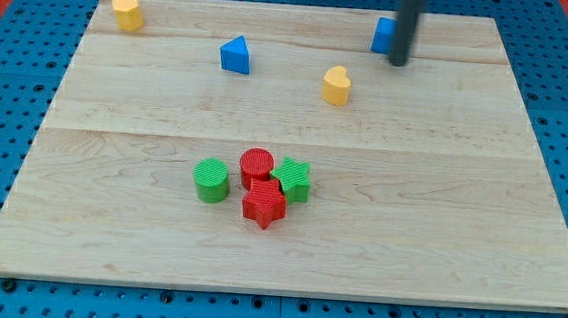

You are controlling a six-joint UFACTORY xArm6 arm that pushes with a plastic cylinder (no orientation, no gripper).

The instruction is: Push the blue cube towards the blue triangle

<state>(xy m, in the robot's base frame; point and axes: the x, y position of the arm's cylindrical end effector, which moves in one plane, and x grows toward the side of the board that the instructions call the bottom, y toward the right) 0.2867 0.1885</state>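
- Broadly, the wooden tabletop (462, 192) fills most of the view, resting on a blue pegboard (3, 159) that shows around its edges.
- Next in size, the dark rod comes down from the view's top at the right, and my tip (399, 62) sits on the wood, touching or just beside the right side of the blue cube (382, 36); there are no jaws on this arm, so nothing is clenched or released.
- The blue cube lies near the top edge, partly hidden behind the rod.
- The blue triangle (235, 55) lies well to the view's left of the cube and slightly lower.
- A yellow heart-like block (336, 85) stands between them, lower than both.
- A second yellow block (127, 13) sits at the top left corner; its shape is hard to make out.
- Toward the bottom centre, four blocks cluster: a green cylinder (211, 180) slightly apart on the left, a red cylinder (256, 165), a green star (294, 179) and a red star (264, 207), these three touching.
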